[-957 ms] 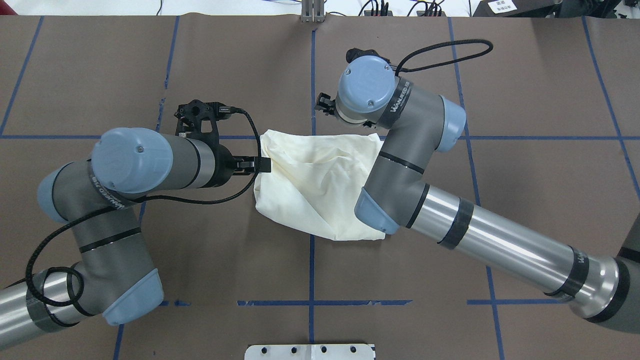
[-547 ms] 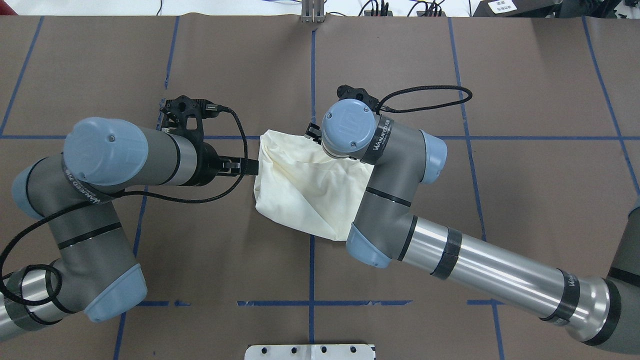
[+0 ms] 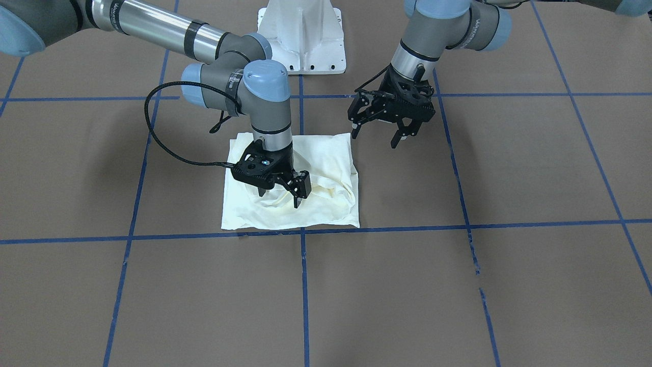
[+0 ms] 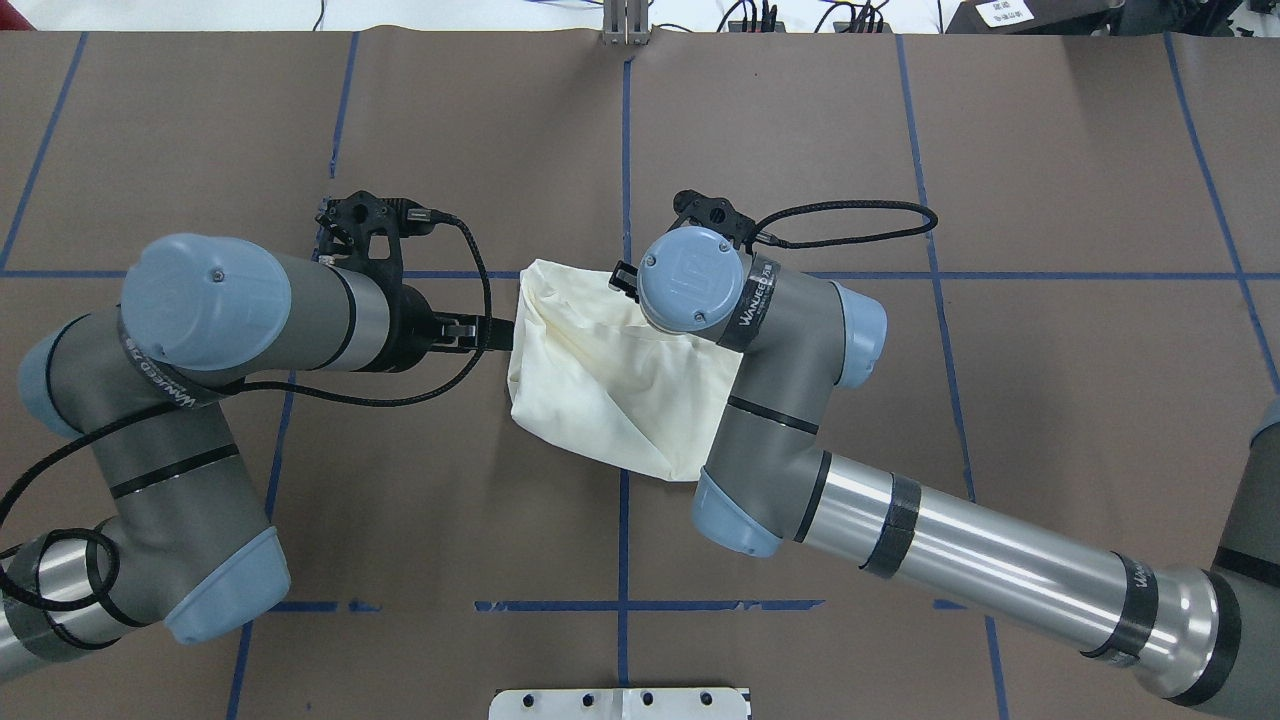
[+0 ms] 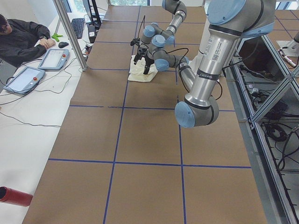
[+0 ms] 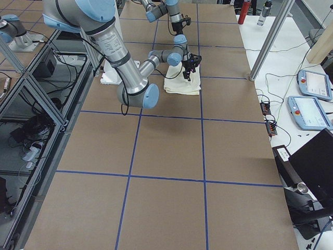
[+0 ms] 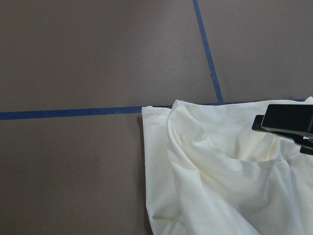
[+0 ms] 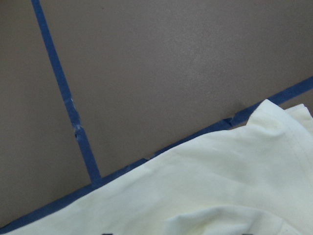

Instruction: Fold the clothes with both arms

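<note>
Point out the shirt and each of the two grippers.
shirt (image 3: 326, 216): front-facing view, flat cloth near its front edge.
left gripper (image 3: 375, 138): front-facing view, midway between its fingertips.
right gripper (image 3: 279, 198): front-facing view, midway between its fingertips.

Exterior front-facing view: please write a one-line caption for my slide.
Right gripper, open, stands low over the partly folded cream shirt; left gripper, open, hovers beside its edge.
</note>
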`<state>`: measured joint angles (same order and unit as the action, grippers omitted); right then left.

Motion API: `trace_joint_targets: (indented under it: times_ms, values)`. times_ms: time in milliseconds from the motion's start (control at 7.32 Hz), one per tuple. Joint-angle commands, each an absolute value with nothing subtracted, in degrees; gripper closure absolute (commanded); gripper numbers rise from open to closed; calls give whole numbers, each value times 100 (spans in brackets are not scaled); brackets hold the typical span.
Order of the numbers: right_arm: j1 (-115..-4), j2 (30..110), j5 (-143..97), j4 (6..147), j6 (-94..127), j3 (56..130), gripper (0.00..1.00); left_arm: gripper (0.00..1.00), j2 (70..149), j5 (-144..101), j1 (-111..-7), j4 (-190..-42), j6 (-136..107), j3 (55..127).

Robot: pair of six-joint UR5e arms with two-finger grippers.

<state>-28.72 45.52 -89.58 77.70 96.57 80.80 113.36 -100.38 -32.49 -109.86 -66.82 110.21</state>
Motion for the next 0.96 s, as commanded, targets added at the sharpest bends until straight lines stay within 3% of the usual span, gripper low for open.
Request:
trace_joint_targets:
  times_ms: [0, 137, 273, 820]
  values:
    - [-2830, 4562, -8877, 7770, 9712, 8042, 34, 0, 11329, -10037, -3243, -10986, -6688, 11021]
    - [-2830, 4570, -8877, 7770, 9712, 8042, 56, 0, 11329, -10037, -3243, -10986, -6697, 11030]
    - [-2839, 4562, -8877, 7761, 9703, 8042, 100, 0, 11329, -10037, -3243, -10986, -6697, 11030]
    - [-3128, 4561, -8877, 7840, 9633, 8033, 100, 0, 11329, -10037, -3243, -10986, -6715, 11030]
